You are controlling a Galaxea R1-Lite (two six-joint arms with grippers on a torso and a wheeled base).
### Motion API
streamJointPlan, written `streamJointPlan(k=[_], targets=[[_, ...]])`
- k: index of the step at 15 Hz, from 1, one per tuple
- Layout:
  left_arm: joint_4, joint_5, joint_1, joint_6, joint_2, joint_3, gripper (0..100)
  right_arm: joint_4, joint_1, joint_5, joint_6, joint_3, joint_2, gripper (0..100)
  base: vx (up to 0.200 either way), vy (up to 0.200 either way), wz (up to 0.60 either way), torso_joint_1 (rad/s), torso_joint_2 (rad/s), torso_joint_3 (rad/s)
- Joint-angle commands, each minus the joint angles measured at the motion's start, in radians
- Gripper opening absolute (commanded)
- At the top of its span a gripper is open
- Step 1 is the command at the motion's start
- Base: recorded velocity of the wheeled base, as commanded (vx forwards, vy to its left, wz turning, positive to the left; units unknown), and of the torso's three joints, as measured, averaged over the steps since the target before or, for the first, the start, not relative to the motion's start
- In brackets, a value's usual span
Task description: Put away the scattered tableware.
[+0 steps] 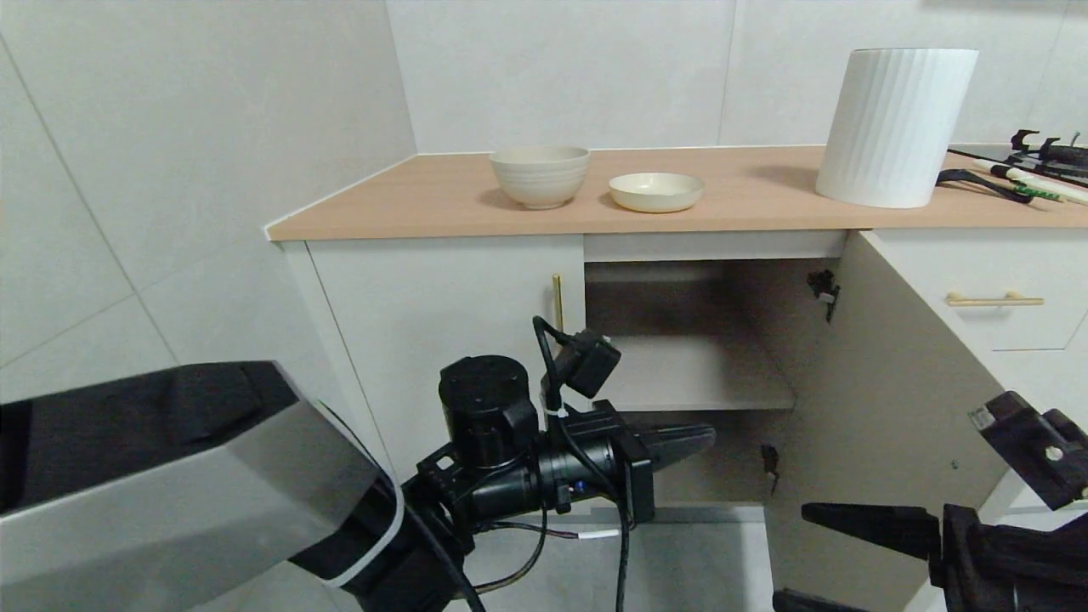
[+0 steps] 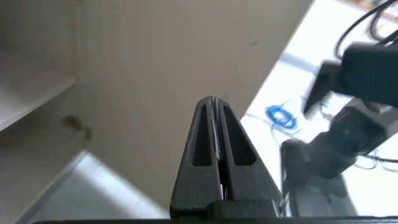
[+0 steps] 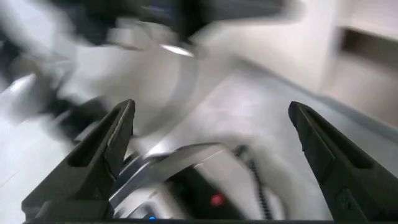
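A cream ribbed bowl (image 1: 541, 176) and a shallow cream dish (image 1: 655, 191) stand side by side on the wooden countertop (image 1: 408, 208). Below them the cabinet (image 1: 693, 374) is open, its door (image 1: 867, 391) swung out to the right. My left gripper (image 1: 690, 441) (image 2: 211, 107) is shut with nothing in it, low in front of the cabinet opening and well below the counter. My right gripper (image 1: 795, 554) (image 3: 211, 118) is open and holds nothing, low at the right, in front of the open door.
A tall white ribbed canister (image 1: 897, 126) stands on the counter to the right, with black and green utensils (image 1: 1024, 174) beyond it. A drawer with a brass handle (image 1: 994, 299) is at the right. A tiled wall closes off the left side.
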Motion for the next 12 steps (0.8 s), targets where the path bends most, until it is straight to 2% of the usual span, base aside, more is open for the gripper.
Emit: streamJointPlan(k=[1, 3, 4, 5, 6, 7, 8, 11, 12], targets=[[0.144, 0.006, 0.106, 0.033, -0.186, 0.031, 0, 0.000, 0.000, -0.052, -0.001, -0.027, 0.051, 100, 0.000, 0.000, 0.00, 0.000, 0.00, 0.000], [0.326, 0.023, 0.184, 0.094, -0.347, 0.093, 0, 0.001, -0.007, -0.089, -0.001, -0.043, 0.060, 100, 0.000, 0.000, 0.00, 0.000, 0.00, 0.000], [0.476, 0.083, 0.228, 0.131, -0.442, 0.107, 0, 0.026, -0.024, -0.118, -0.001, -0.063, 0.071, 100, 0.000, 0.000, 0.00, 0.000, 0.00, 0.000], [0.559, 0.146, 0.251, 0.160, -0.492, 0.114, 0, 0.073, -0.026, -0.145, -0.001, -0.091, 0.074, 100, 0.000, 0.000, 0.00, 0.000, 0.00, 0.000], [0.598, 0.212, 0.273, 0.177, -0.530, 0.127, 0, 0.115, -0.041, -0.173, -0.001, -0.122, 0.082, 100, 0.000, 0.000, 0.00, 0.000, 0.00, 0.000], [0.599, 0.255, 0.288, 0.175, -0.562, 0.150, 0, 0.139, -0.050, -0.191, -0.001, -0.149, 0.087, 100, 0.000, 0.000, 0.00, 0.000, 0.00, 0.000], [0.602, 0.270, 0.314, 0.172, -0.616, 0.180, 0, 0.178, -0.055, -0.204, -0.001, -0.181, 0.085, 100, 0.000, 0.000, 0.00, 0.000, 0.00, 0.000], [0.668, 0.271, 0.343, 0.166, -0.760, 0.234, 0, 0.288, -0.102, -0.207, -0.002, -0.273, 0.088, 100, 0.000, 0.000, 0.00, 0.000, 0.00, 0.000], [0.740, 0.271, 0.360, 0.162, -0.820, 0.231, 100, 0.325, -0.127, -0.207, -0.004, -0.310, 0.100, 100, 0.000, 0.000, 0.00, 0.000, 0.00, 0.000]])
